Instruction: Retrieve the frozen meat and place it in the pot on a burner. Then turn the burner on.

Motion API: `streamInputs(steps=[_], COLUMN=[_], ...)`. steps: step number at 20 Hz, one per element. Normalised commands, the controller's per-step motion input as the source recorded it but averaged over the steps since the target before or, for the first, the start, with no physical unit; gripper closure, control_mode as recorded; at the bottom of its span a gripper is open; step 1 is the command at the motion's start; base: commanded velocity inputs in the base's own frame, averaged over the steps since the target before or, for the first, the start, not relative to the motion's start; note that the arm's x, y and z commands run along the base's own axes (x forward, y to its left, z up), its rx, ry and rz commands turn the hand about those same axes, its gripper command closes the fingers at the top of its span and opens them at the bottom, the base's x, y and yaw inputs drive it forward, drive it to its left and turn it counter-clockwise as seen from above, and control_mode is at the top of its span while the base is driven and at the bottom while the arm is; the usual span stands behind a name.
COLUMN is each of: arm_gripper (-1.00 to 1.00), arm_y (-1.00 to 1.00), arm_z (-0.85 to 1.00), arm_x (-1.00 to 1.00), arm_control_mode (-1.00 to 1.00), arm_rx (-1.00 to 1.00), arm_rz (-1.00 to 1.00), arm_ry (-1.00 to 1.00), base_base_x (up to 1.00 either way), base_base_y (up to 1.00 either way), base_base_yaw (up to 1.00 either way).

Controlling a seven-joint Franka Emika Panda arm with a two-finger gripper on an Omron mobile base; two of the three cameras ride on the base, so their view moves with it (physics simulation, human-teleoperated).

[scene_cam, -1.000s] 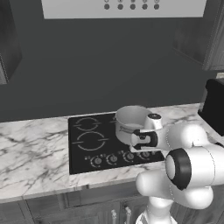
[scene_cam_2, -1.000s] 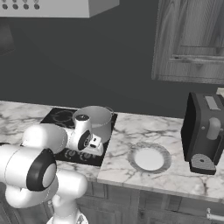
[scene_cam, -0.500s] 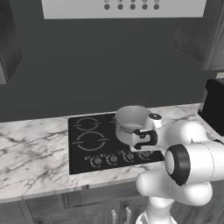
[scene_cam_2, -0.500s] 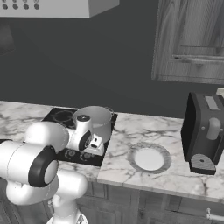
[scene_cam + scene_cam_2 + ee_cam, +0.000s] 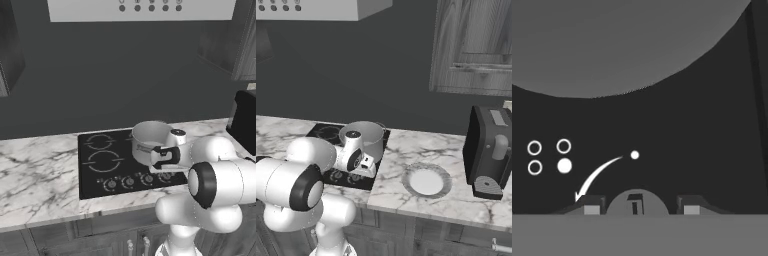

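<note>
The silver-grey pot (image 5: 149, 142) (image 5: 364, 137) stands on the right front burner of the black cooktop (image 5: 102, 162); in the hand view its underside-like grey side (image 5: 627, 45) curves across the top. My gripper (image 5: 164, 172) (image 5: 358, 174) (image 5: 637, 206) points down at the front row of knobs just before the pot. One round knob (image 5: 637, 202) sits between my fingertips (image 5: 592, 206), which stand open on both its sides. A white arrow and burner-position dots (image 5: 549, 156) are printed beside it. The frozen meat is out of view.
More knobs (image 5: 119, 183) run along the cooktop's front edge. A white plate (image 5: 426, 181) lies on the marble counter right of the stove, and a dark coffee machine (image 5: 490, 150) (image 5: 245, 120) stands beyond it. A range hood (image 5: 140, 9) hangs overhead.
The fingers are still open around the knob. The hand has stayed low in front of the pot, which has not moved.
</note>
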Motion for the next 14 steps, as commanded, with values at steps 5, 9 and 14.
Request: streamInputs(steps=[5,9,14], arm_gripper=[1.0,1.0,1.0], arm_y=[0.02,0.01,-0.14], arm_z=[-0.29,-0.32,-0.53], arm_x=[-0.36,-0.62,-0.35], arm_control_mode=[-1.0,-1.0,-1.0], arm_rx=[0.0,0.0,0.0], arm_rz=[0.08,0.17,0.3], arm_ry=[-0.06,-0.04,0.0], base_base_x=[0.0,0.0,0.0], base_base_y=[0.0,0.0,0.0], base_base_yaw=[0.0,0.0,0.0])
